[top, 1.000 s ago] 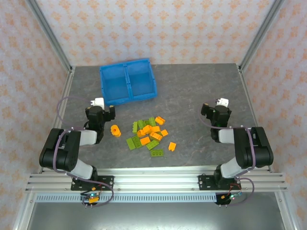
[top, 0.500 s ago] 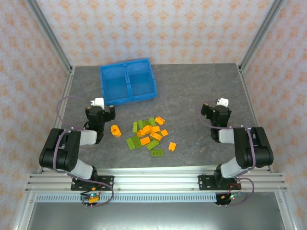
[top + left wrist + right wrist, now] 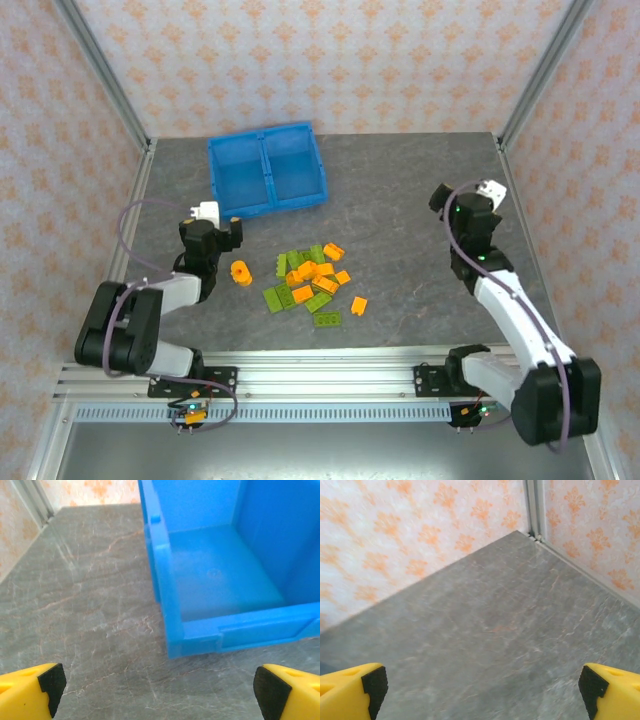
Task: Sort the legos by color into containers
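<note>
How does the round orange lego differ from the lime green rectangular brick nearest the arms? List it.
Colour: round orange lego versus lime green rectangular brick. Shape: the lego round, the brick oblong. Place: the lego sits alone left of the pile; the brick lies at its near edge. Both rest on the grey table.

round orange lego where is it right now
In the top external view the round orange lego stands alone on the table, just left of the brick pile and on the near side of the blue tray.
</note>
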Tool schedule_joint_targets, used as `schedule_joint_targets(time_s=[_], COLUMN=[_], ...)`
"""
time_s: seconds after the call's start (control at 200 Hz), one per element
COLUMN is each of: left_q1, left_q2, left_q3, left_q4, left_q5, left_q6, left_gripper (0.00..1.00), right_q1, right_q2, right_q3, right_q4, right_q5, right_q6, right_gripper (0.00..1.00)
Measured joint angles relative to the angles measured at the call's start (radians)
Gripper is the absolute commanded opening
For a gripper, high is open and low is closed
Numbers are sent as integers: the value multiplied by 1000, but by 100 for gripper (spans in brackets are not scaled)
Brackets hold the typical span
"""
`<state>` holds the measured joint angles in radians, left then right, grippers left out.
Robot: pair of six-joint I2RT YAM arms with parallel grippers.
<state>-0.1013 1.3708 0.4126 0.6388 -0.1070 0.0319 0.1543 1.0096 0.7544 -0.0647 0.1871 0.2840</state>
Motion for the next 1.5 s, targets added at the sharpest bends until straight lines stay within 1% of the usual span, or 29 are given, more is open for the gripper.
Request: schedule_joint_targets(time_s=[0.075, 0.155, 0.275, 0.355, 0.415, 0.495, 0.591, 0.696, 0.731, 0.766, 0.801, 0.871, 0.936, 1.011, 1.046, 1.106, 1.156, 1.211, 1.221, 1.276, 1.331, 1.386, 1.411, 1.436, 1.502], left_q1=[-40, -98, -204, -308, -409, -571, -801, -1048, -1105, -1141, -1162, -1170, -1169, -1169, -1168, -1169, -1169, -1168, -1169, -1169, -1169, -1169, -1169, -1169, -1168], left_q2=[-92, -210, -389, -484, -526, -540, -538, -555, -563, -572, -580, -596, -614, -644, -655, -661, -661, -671, -673, -708, -760, -809, -834, -852, -890], left_q3=[0, 0, 16, 65, 121, 218, 343, 428, 446, 459, 467, 467, 436, 357, 320, 279, 273, 273, 272, 262, 236, 211, 201, 196, 192], left_q4=[-58, -125, -242, -314, -370, -480, -659, -869, -940, -1009, -1073, -1168, -1197, -1195, -1196, -1215, -1231, -1234, -1234, -1233, -1233, -1234, -1234, -1234, -1230], left_q5=[-35, -63, -58, -43, -30, -21, -28, -47, -50, -51, -50, -51, -57, -69, -72, -75, -85, -104, -108, -129, -147, -161, -166, -171, -188], left_q6=[5, 19, 25, 39, 68, 140, 274, 419, 453, 481, 503, 542, 579, 627, 649, 675, 681, 684, 684, 685, 689, 698, 701, 704, 712], left_gripper=[100, 100, 100, 99, 99, 99, 99, 99, 99, 99, 99, 99, 99, 100, 100, 99, 100, 100, 100, 100, 100, 100, 100, 99, 100], right_q1=[21, 76, 220, 317, 382, 457, 520, 568, 586, 607, 629, 676, 706, 723, 728, 732, 736, 739, 740, 742, 742, 742, 742, 743, 743], right_q2=[-21, 5, 132, 231, 292, 362, 426, 465, 468, 469, 470, 481, 509, 548, 563, 578, 583, 584, 584, 581, 575, 569, 566, 561, 548], right_q3=[75, 142, 213, 243, 254, 256, 255, 233, 219, 205, 193, 174, 172, 170, 167, 158, 144, 122, 117, 105, 98, 87, 82, 79, 68], right_q4=[-150, -307, -499, -575, -602, -610, -608, -590, -586, -583, -581, -583, -586, -586, -586, -583, -574, -558, -558, -551, -555, -555, -555, -556, -559], right_q5=[-78, -176, -276, -324, -348, -368, -372, -369, -365, -360, -352, -340, -333, -324, -322, -321, -322, -321, -320, -306, -293, -275, -270, -267, -254], right_q6=[37, 46, 35, 30, 32, 60, 117, 206, 237, 272, 305, 371, 412, 447, 462, 484, 510, 539, 541, 563, 583, 608, 615, 619, 638], right_gripper=[99, 99, 99, 99, 99, 99, 100, 100, 99, 99, 99, 99, 99, 100, 98, 89, 81, 75, 73, 64, 58, 49, 46, 41, 39])
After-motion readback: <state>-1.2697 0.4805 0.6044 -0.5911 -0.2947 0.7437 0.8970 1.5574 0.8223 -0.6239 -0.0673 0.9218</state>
